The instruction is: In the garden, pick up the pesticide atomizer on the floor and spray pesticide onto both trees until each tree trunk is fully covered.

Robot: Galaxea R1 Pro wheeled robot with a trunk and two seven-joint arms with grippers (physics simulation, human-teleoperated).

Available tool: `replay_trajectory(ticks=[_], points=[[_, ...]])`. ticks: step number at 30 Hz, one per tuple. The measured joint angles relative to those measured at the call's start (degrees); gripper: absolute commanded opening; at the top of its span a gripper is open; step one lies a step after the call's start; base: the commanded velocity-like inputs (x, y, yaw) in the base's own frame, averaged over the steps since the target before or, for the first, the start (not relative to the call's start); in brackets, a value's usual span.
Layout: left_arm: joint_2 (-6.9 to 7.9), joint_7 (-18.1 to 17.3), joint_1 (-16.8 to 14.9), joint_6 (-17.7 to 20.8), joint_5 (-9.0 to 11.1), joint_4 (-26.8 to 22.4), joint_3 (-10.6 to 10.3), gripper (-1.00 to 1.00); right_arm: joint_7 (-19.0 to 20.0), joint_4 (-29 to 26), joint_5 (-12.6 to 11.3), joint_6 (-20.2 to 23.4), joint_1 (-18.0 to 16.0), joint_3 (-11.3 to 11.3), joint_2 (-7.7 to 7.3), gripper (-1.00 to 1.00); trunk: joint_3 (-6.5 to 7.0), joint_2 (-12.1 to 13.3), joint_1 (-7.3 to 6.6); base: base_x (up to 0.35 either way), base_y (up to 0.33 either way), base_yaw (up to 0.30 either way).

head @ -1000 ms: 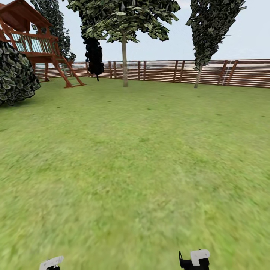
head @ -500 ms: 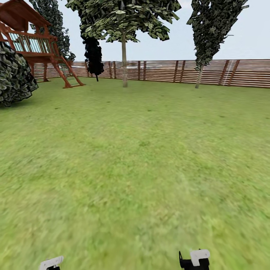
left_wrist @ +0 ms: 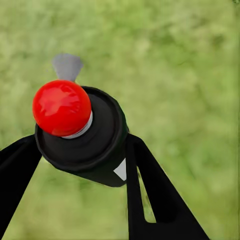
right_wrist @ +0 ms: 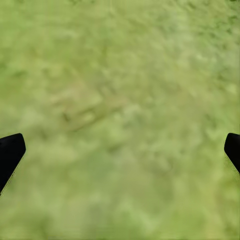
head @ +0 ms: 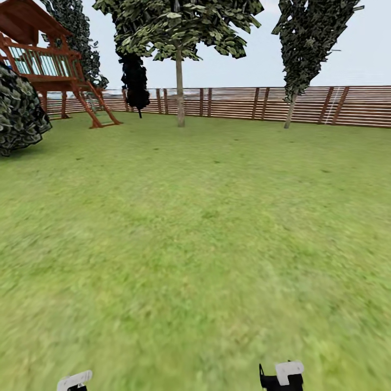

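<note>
1. Left gripper has its two black fingers clamped on the pesticide atomizer, a dark bottle with a round red top, hanging over grass.
2. Right gripper is spread wide apart, just fingertips at the frame edges, grass underneath, holding nothing.
3. Head view: big green lawn running out to a brown slat fence.
4. Two trees with pale trunks stand far ahead by the fence, a wooden playhouse far left, a round bush nearer.
</note>
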Motion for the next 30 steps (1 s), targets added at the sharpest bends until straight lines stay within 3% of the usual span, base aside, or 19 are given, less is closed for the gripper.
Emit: replay_trajectory(ticks=[30], points=[[0.0, 0.0, 0.0, 0.0, 0.0, 0.0, 0.0, -1.0, 0.0, 0.0, 0.0, 0.0, 0.0, 0.0, 0.0, 1.0, 0.0, 0.0, 0.0, 0.338, 0.0, 0.0]])
